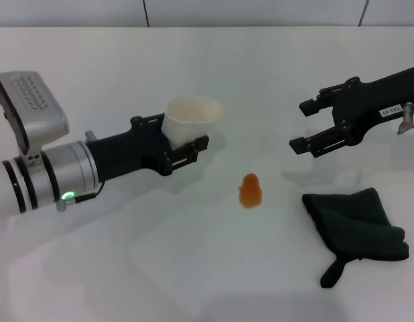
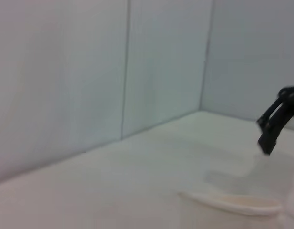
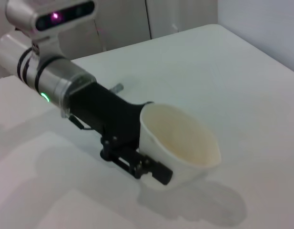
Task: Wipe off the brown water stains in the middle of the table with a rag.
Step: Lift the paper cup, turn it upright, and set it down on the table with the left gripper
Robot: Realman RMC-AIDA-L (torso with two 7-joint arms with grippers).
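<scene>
The brown water stain (image 1: 251,190) is a small glossy orange-brown blob in the middle of the white table (image 1: 193,268). The dark rag (image 1: 357,225) with its loop tab lies flat to the stain's right, near the front. My right gripper (image 1: 300,125) is open and empty, hovering above the table behind the rag; it also shows in the left wrist view (image 2: 276,119). My left gripper (image 1: 184,135) is shut on a cream-white paper cup (image 1: 193,118), to the stain's left and behind it. The right wrist view shows the cup (image 3: 180,143) tilted in the left gripper (image 3: 147,162).
The table's back edge meets a pale wall with dark seam lines (image 1: 145,12). The cup's rim (image 2: 232,204) shows low in the left wrist view. My left arm's silver forearm (image 1: 39,168) reaches in from the left.
</scene>
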